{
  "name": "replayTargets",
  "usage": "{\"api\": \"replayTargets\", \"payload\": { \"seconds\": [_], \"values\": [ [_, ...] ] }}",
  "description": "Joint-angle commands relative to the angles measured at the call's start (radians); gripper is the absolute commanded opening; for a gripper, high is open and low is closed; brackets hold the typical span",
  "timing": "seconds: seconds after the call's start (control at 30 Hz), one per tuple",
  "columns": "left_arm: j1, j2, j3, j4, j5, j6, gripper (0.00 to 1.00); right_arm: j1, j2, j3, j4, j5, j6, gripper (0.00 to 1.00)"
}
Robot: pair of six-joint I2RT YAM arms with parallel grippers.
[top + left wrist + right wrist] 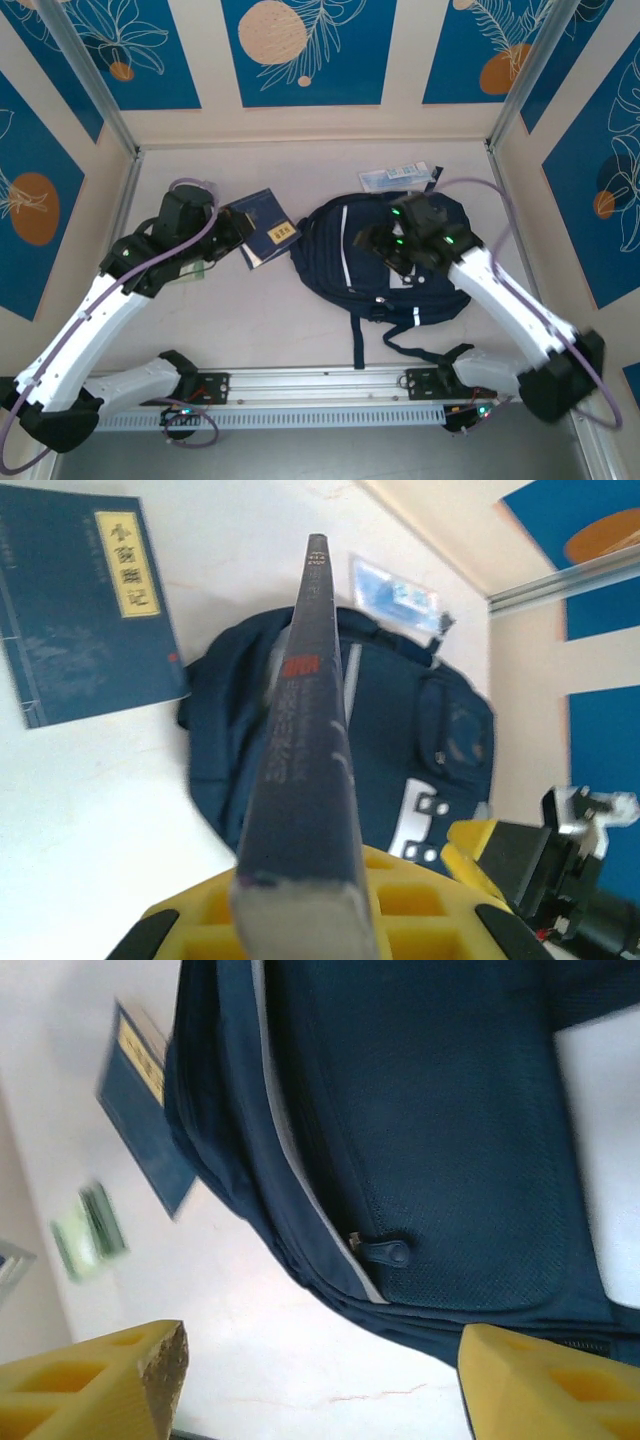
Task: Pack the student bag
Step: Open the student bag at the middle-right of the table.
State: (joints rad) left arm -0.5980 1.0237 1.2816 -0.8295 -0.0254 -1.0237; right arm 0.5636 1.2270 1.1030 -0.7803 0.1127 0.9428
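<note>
Two elbows bowed outward, wrists angled inward over the worktop (280, 320). Pinches a dark book (310, 730) edge-up with the left end effector (300, 920) (pads pressed against its covers), near a flat booklet (262, 228). Hangs the right end effector (320, 1380), fingers spread wide, above the student bag (330, 255) lying mid-worktop.

The student bag (385, 265) lay on the pale surface (300, 320), its dark straps running out from its near side. The right claw (383, 243) hung over the bag's middle. Just left of the bag lay a navy booklet (268, 235) with a yellow label, the left claw (232, 228) at the booklet's side away from the bag. Beyond the bag lay a small clear packet (398, 178)
</note>
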Motion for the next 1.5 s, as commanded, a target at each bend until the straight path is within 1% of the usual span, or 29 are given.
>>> {"api": "replayTargets", "payload": {
  "seconds": [0.0,0.07,0.1,0.2,0.3,0.33,0.43,0.53,0.63,0.67,0.7,0.77,0.83,0.93,0.97,1.03,1.1,1.13,1.3,1.37,1.43,1.47],
  "values": [
    [0.030,0.005,0.006,-0.031,0.028,0.059,0.00,0.125,0.211,0.204,-0.204,0.150,-0.225,0.80],
    [0.044,0.009,0.013,-0.039,0.046,0.076,0.00,0.159,0.340,0.312,-0.264,0.205,-0.255,0.85],
    [0.052,0.007,0.014,-0.045,0.050,0.085,0.00,0.164,0.410,0.361,-0.296,0.227,-0.248,0.87],
    [0.086,-0.005,0.009,-0.062,0.064,0.100,0.00,0.166,0.553,0.459,-0.363,0.274,-0.216,0.92],
    [0.123,-0.015,-0.005,-0.067,0.100,0.105,0.00,0.183,0.655,0.520,-0.378,0.286,-0.213,0.93],
    [0.135,-0.016,-0.009,-0.069,0.114,0.106,0.00,0.188,0.681,0.537,-0.379,0.302,-0.215,0.92],
    [0.166,-0.016,-0.010,-0.084,0.142,0.111,0.00,0.197,0.746,0.579,-0.381,0.330,-0.218,0.85],
    [0.189,-0.019,-0.016,-0.089,0.157,0.120,0.00,0.199,0.813,0.641,-0.392,0.333,-0.237,0.84],
    [0.207,-0.020,-0.027,-0.088,0.176,0.116,0.00,0.204,0.884,0.696,-0.415,0.375,-0.244,0.83],
    [0.213,-0.019,-0.031,-0.085,0.183,0.114,0.00,0.207,0.905,0.712,-0.424,0.389,-0.246,0.81],
    [0.218,-0.019,-0.034,-0.081,0.191,0.113,0.00,0.212,0.925,0.729,-0.440,0.411,-0.244,0.76],
    [0.223,-0.020,-0.038,-0.080,0.197,0.114,0.00,0.221,0.945,0.738,-0.451,0.445,-0.244,0.64],
    [0.226,-0.022,-0.043,-0.079,0.197,0.117,0.00,0.229,0.944,0.723,-0.446,0.459,-0.243,0.49],
    [0.229,-0.023,-0.050,-0.076,0.200,0.119,0.00,0.231,0.925,0.693,-0.438,0.464,-0.247,0.30],
    [0.230,-0.024,-0.053,-0.074,0.200,0.117,0.00,0.231,0.913,0.681,-0.432,0.462,-0.258,0.25],
    [0.233,-0.027,-0.055,-0.068,0.203,0.118,0.00,0.234,0.878,0.661,-0.414,0.448,-0.292,0.11],
    [0.236,-0.027,-0.055,-0.069,0.199,0.123,0.00,0.234,0.832,0.640,-0.395,0.421,-0.337,0.01],
    [0.235,-0.029,-0.056,-0.067,0.197,0.130,0.00,0.237,0.800,0.618,-0.376,0.397,-0.364,0.00],
    [0.236,-0.027,-0.056,-0.071,0.187,0.161,0.00,0.223,0.596,0.475,-0.271,0.294,-0.443,0.00],
    [0.235,-0.022,-0.069,-0.064,0.216,0.163,0.00,0.198,0.505,0.415,-0.226,0.213,-0.471,0.00],
    [0.235,-0.014,-0.096,-0.043,0.274,0.152,0.00,0.160,0.394,0.331,-0.153,0.099,-0.513,0.00],
    [0.231,-0.009,-0.112,-0.023,0.305,0.147,0.00,0.148,0.344,0.294,-0.123,0.068,-0.528,0.00]
  ]
}}
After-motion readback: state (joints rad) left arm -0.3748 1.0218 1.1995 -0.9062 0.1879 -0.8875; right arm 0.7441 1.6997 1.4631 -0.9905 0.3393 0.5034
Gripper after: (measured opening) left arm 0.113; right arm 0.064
